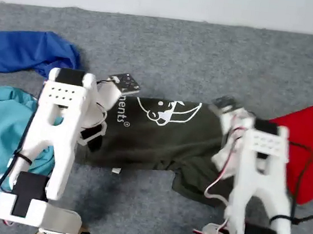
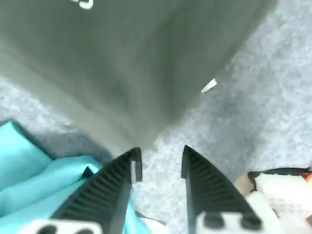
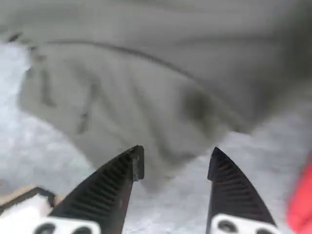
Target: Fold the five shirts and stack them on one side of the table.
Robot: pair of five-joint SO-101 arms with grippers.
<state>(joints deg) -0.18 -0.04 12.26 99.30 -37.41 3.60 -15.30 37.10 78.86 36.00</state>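
The two arms (image 1: 58,134) cover both ends of the dark green shirt (image 1: 154,139), which lies mid-table (image 1: 209,49), perhaps partly folded, white print (image 1: 165,111) up. The left gripper (image 2: 161,161) and right gripper (image 3: 178,158) hang over its edges, jaws apart, empty.

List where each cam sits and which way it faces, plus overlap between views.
High view: fixed above, looking down over the table; left arm and right arm flank the dark green shirt.
Left wrist view: on the left arm's wrist, looking past the open left gripper at the dark green shirt's edge and the teal shirt.
Right wrist view: on the right arm's wrist, looking past the open right gripper at rumpled dark green cloth, red shirt beside.
Shared: all three see the dark green shirt.
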